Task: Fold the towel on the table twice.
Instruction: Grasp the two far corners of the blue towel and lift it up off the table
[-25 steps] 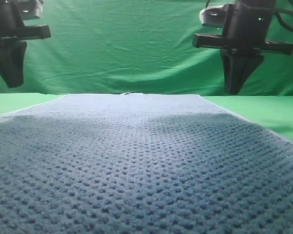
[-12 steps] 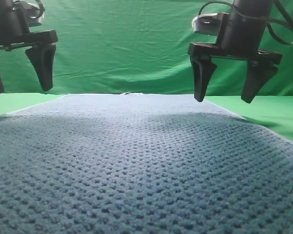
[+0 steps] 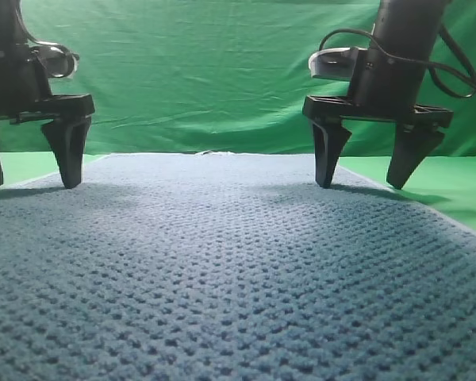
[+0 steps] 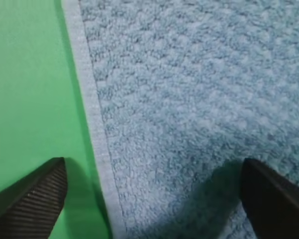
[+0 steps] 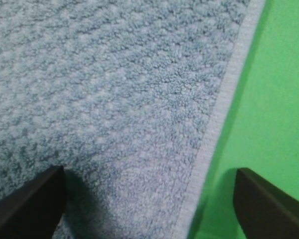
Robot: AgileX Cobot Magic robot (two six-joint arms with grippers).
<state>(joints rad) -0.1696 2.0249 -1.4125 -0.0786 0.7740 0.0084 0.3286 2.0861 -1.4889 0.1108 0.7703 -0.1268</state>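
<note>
The blue-grey waffle-weave towel (image 3: pixel 222 270) lies flat on the green table (image 3: pixel 452 186) and fills most of the high view. My left gripper (image 3: pixel 28 184) stands open at the towel's far left edge, one finger over the towel, the other over the table. In the left wrist view the pale hem (image 4: pixel 92 119) runs between the two fingertips (image 4: pixel 32 196). My right gripper (image 3: pixel 363 184) is open at the far right edge, straddling the hem (image 5: pixel 217 124) the same way, with the towel (image 5: pixel 104 89) under its left finger. Nothing is held.
A wrinkled green backdrop cloth (image 3: pixel 206 71) hangs behind the table. Bare green table shows left of the towel (image 4: pixel 30 89) and right of it (image 5: pixel 274 99). A cable (image 3: pixel 460 71) loops off the right arm.
Both grippers opened wide from shut and came down from above to the towel's far left and right edges.
</note>
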